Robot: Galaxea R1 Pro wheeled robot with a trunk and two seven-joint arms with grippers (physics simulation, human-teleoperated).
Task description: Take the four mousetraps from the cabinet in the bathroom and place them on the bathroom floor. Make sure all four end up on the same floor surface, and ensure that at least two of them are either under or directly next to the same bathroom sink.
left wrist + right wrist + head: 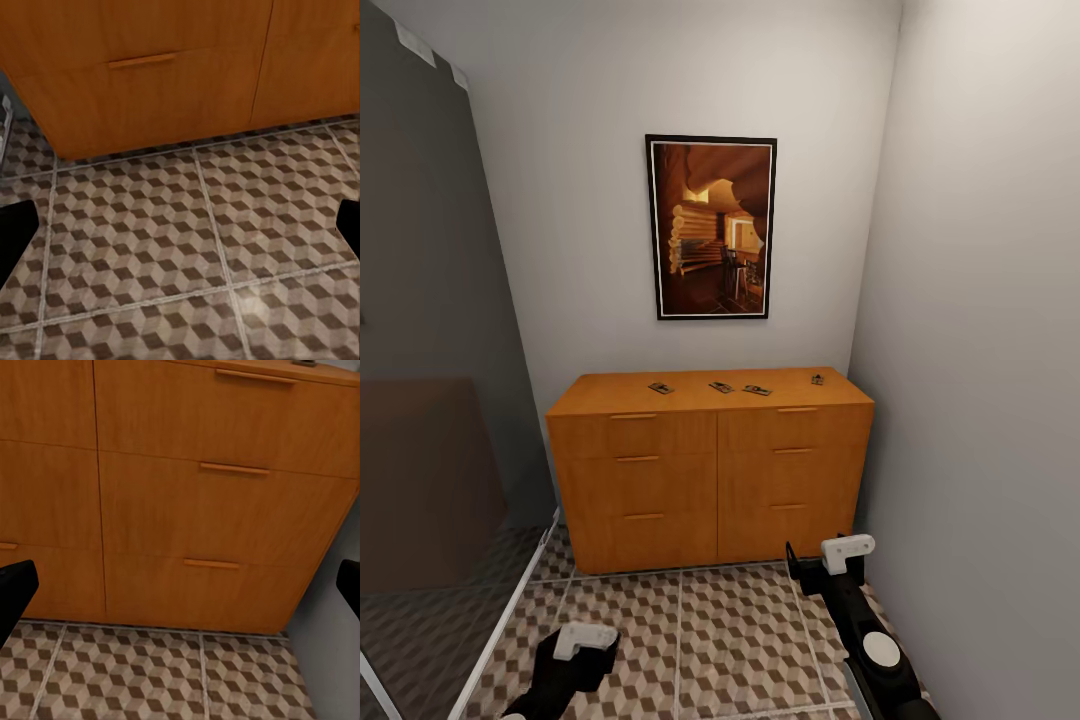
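Note:
The orange-brown cabinet [710, 470] stands against the far wall in the head view. Several mousetraps [660, 387] lie spread along its top, small flat boards with dark wire; the rightmost [817, 379] sits near the back right corner. The patterned bathroom floor [730, 630] runs from the cabinet toward me. My left gripper [575, 655] hangs low over the tiles at lower left, open and empty. My right gripper [810, 568] is open before the cabinet's lower right drawers [217, 562], holding nothing. The left wrist view looks down on tiles [187, 247] and a bottom drawer [142, 60].
A grey glass partition [430, 400] with a white floor rail closes the left side. The right wall [980, 400] stands close beside my right arm. A framed picture [711, 228] hangs above the cabinet. The floor space in front is narrow.

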